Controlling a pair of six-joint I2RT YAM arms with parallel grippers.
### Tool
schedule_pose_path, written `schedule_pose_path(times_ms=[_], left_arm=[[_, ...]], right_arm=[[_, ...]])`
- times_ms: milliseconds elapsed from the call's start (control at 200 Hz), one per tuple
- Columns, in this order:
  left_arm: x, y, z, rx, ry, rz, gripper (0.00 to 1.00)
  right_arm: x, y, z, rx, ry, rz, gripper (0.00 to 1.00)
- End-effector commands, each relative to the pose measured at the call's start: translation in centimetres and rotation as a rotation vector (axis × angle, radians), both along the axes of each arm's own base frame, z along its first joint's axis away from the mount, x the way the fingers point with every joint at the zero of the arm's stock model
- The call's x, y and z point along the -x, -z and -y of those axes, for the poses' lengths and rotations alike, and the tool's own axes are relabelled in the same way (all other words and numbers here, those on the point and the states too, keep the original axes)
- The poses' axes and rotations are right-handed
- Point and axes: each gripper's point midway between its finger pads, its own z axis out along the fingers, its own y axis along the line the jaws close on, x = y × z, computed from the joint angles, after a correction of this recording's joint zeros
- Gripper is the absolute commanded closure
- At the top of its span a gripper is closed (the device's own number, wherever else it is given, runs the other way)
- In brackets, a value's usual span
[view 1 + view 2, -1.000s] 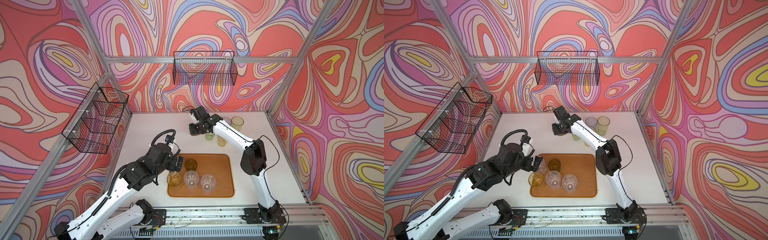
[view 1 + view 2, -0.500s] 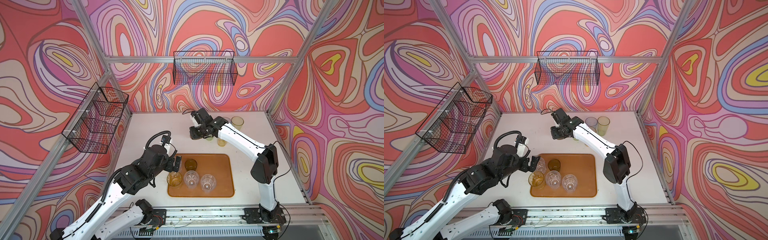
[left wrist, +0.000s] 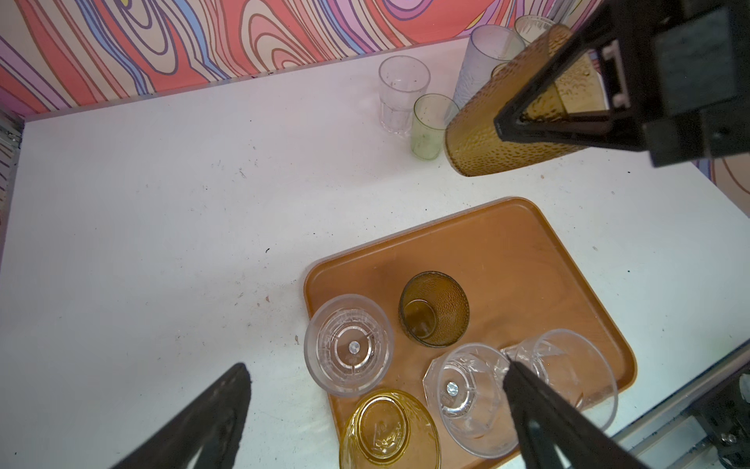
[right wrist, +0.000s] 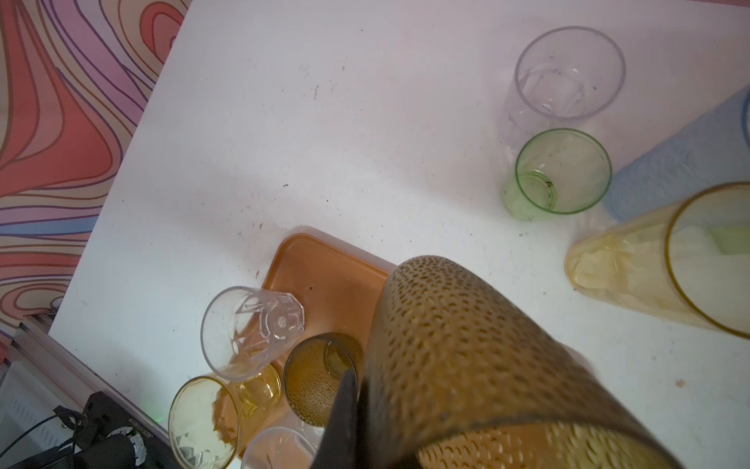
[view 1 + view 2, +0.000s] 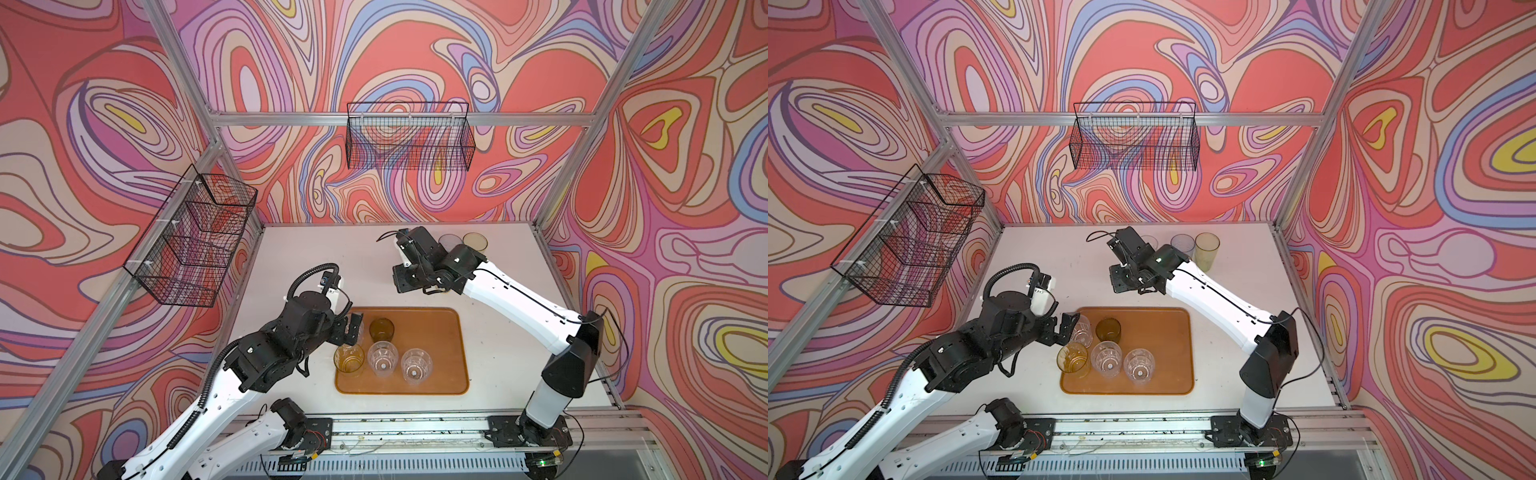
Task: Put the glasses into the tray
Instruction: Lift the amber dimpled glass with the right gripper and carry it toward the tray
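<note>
The orange-brown tray (image 5: 440, 332) (image 5: 1167, 340) holds several glasses: a dark olive one (image 5: 381, 329), an amber one (image 5: 349, 359) and clear faceted ones (image 5: 382, 363). My left gripper (image 5: 353, 328) (image 3: 375, 367) hangs open over the tray's left end, beside a clear glass (image 5: 1082, 330) and gripping nothing. Behind the tray, my right gripper (image 5: 415, 284) (image 4: 361, 414) is shut on the rim of a dimpled brown glass (image 4: 466, 365) (image 3: 487, 138) held above the table. In both top views this glass is hidden under the wrist.
Near the back wall stand a clear glass (image 4: 564, 81), a small green one (image 4: 560, 174), a tall grey-blue one (image 5: 1182, 243), a tall yellow one (image 4: 649, 272) and a yellow-green one (image 5: 1207, 249). Black wire baskets hang on the left wall (image 5: 195, 241) and back wall (image 5: 409, 137).
My right gripper has carried the brown glass away from the back group toward the tray. The left gripper stays open by the tray's left end while its arm shifts slightly.
</note>
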Motion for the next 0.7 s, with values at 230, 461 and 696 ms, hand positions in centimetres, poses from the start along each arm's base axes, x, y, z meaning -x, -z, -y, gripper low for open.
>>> schedule_pose_path(times_ms=[230, 461, 696], left_arm=[[0.2, -0.4, -0.1, 0.031, 0.002, 0.020, 0.00], [0.2, -0.4, 0.3, 0.037, 0.017, 0.015, 0.00], [0.6, -0.5, 0.7, 0.079, 0.028, -0.006, 0.00]], right_arm=[[3.6, 1.8, 2.5, 0.060, 0.051, -0.057, 1.00], [5.3, 2.9, 3.3, 0.067, 0.063, -0.103, 1.00], [7.0, 5.2, 3.3, 0.077, 0.070, -0.157, 1.00]])
